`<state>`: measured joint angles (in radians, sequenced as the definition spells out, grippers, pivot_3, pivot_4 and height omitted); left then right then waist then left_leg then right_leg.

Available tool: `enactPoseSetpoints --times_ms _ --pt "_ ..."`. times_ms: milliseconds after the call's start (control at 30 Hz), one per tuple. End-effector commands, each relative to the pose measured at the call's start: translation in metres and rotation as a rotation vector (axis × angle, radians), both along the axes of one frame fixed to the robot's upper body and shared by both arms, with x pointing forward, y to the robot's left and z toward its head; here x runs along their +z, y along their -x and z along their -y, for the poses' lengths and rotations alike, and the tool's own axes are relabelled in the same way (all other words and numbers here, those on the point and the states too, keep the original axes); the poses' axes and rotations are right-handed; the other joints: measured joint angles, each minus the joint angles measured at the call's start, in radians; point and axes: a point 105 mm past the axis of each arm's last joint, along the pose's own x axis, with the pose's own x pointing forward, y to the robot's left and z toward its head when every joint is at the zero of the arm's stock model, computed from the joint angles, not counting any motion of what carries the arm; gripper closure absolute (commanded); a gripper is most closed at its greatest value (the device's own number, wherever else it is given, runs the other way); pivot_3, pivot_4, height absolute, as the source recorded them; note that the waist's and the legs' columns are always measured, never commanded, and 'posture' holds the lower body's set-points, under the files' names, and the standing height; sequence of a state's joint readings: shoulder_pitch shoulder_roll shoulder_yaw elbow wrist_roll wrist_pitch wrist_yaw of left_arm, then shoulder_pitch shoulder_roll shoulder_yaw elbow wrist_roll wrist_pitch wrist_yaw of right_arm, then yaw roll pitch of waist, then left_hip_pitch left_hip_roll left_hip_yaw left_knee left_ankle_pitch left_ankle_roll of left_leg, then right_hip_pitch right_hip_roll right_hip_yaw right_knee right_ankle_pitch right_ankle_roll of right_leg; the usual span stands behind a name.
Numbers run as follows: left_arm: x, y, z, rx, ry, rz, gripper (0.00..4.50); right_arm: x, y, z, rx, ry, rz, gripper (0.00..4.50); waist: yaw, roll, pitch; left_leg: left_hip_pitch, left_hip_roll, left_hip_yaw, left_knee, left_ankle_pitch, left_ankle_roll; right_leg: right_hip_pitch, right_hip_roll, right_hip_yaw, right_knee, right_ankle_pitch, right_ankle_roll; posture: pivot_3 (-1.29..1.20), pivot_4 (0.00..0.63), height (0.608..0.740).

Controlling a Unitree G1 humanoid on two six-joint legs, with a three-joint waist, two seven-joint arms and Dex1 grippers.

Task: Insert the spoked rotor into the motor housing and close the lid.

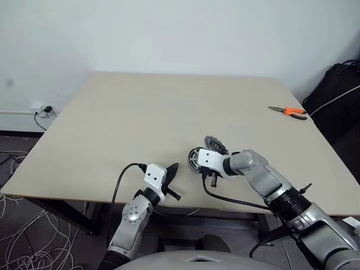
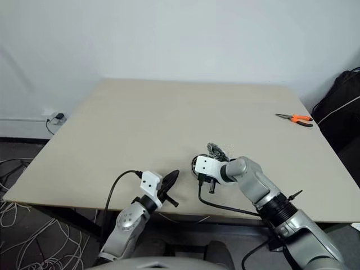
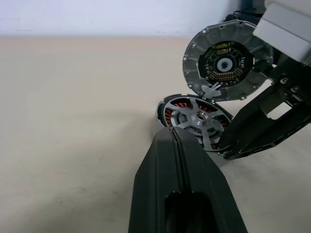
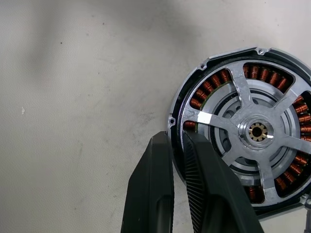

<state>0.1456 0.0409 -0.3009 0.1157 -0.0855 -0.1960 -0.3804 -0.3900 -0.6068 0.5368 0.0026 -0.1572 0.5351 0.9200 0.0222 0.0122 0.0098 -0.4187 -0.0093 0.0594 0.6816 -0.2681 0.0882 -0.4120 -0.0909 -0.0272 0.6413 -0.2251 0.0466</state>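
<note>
The motor housing (image 4: pixel 210 86), a dark-rimmed ring with coppery windings, lies flat near the table's front edge. The shiny spoked rotor (image 4: pixel 256 131) sits inside it. The grey lid (image 3: pixel 223 63) stands tilted up at the housing's far side, its inner face turned toward me. My right gripper (image 4: pixel 176 138) points down at the housing's near-right rim; one finger is outside the rim and the other inside, closed on it. My left gripper (image 1: pixel 173 169) is shut and empty, level, a short way left of the housing (image 1: pixel 196 158) and aimed at it.
Orange-handled pliers (image 1: pixel 288 112) lie at the far right of the beige table (image 1: pixel 140 118). A black bag (image 1: pixel 337 93) stands beyond the right edge. Both grippers are close to the table's front edge. Cables lie on the floor at the left.
</note>
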Motion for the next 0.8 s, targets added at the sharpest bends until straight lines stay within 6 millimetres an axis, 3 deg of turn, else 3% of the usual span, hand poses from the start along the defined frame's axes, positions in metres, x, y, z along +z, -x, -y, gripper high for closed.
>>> enactPoseSetpoints --times_ms 33,300,467,633,800 --pt "0.011 -0.003 0.004 -0.004 0.027 0.034 4.50 0.011 -0.001 0.016 -0.065 0.005 0.026 4.43 0.007 0.000 0.000 0.000 0.000 0.000 0.000 0.000 0.000 0.000 0.000 -0.001 0.000 0.000 0.000 0.00 0.000 0.740" --pt "0.008 -0.001 0.006 0.000 0.040 0.016 4.50 0.017 0.029 0.020 -0.291 -0.119 -0.101 4.43 0.025 0.003 -0.002 -0.008 0.000 -0.001 0.000 0.000 0.000 -0.002 -0.002 -0.005 -0.008 0.000 0.000 0.00 0.000 0.740" --pt "0.005 0.001 0.008 -0.012 0.044 0.002 4.50 0.022 0.045 0.006 -0.413 -0.200 -0.181 4.43 0.023 0.004 -0.003 -0.011 0.000 -0.002 0.000 -0.001 0.002 -0.003 -0.003 -0.006 -0.012 0.000 0.000 0.00 0.000 0.740" --pt "0.004 0.001 0.011 -0.032 0.044 -0.005 4.50 0.033 0.038 -0.016 -0.570 -0.308 -0.222 4.43 0.016 0.005 -0.003 -0.011 0.000 -0.003 0.000 -0.001 0.002 -0.003 -0.002 -0.007 -0.012 0.001 0.001 0.00 0.000 0.740" --pt "0.005 0.001 0.011 -0.035 0.046 -0.008 4.50 0.036 0.030 -0.023 -0.624 -0.315 -0.217 4.43 0.012 0.005 -0.003 -0.011 0.000 -0.003 0.000 -0.001 0.002 -0.003 -0.003 -0.010 -0.012 0.001 0.001 0.00 0.000 0.740"
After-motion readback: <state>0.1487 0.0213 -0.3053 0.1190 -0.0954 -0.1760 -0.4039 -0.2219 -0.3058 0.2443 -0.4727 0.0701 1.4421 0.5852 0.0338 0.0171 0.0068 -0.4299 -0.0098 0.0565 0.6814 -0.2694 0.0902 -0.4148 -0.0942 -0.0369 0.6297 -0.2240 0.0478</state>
